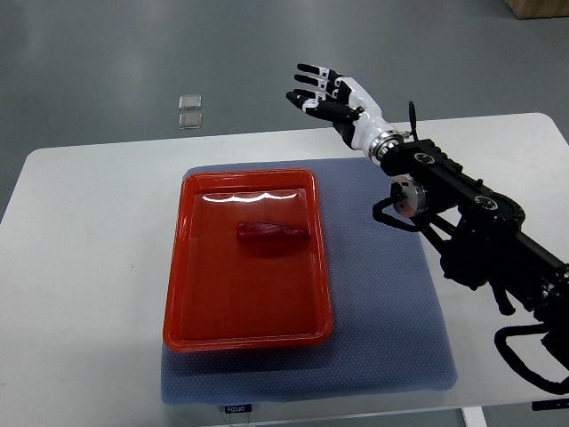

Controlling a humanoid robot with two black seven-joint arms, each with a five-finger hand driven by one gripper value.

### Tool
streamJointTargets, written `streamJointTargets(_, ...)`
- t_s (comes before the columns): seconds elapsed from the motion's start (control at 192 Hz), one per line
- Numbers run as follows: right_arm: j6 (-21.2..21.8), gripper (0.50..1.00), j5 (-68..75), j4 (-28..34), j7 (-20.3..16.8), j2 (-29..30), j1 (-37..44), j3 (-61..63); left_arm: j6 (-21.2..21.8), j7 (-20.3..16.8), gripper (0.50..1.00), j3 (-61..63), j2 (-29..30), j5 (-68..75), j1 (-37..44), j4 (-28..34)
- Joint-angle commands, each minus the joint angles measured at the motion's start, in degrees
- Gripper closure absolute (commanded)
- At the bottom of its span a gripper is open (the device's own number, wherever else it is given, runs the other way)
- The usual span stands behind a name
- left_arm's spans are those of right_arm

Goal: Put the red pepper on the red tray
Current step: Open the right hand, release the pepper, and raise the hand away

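Note:
A red pepper point(271, 231) lies on its side inside the red tray point(200, 320), in the tray's far half. The tray sits on a blue-grey mat point(382, 302) on the white table. My right hand point(322, 92) is raised beyond the table's far edge, up and to the right of the tray. Its fingers are spread and it holds nothing. The black right arm point(471, 213) comes in from the right edge over the mat. The left arm is out of view.
The white table point(80, 267) extends left and right of the mat. Two small clear squares point(189, 110) lie on the grey floor beyond the table. A cardboard box corner point(538, 7) shows at the top right.

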Motion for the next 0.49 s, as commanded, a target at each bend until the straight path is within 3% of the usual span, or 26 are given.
streamJointTargets(0.0, 0.77, 0.648, 7.78, -0.01, 1.15, -0.04, -3.28, 4.82, 0.0, 0.0, 0.5, 0.02, 0.0, 0.0, 0.06, -0.01)
streamJointTargets(0.166, 8.41, 0.617, 21.22, -0.45, 2.82, -1.18, -6.97, 5.09, 0.0, 0.09, 0.5, -0.07, 0.0, 0.09, -0.02, -0.18)
streamJointTargets(0.276, 9.56, 0.587, 21.93, -0.53, 3.26, -1.09, -7.93, 4.91, 0.0, 0.0, 0.5, 0.02, 0.0, 0.0, -0.02, -0.27)
streamJointTargets(0.484, 12.72, 0.587, 21.84, -0.62, 3.26, -1.01, -8.73, 4.74, 0.0, 0.0, 0.5, -0.07, 0.0, 0.0, -0.02, 0.08)
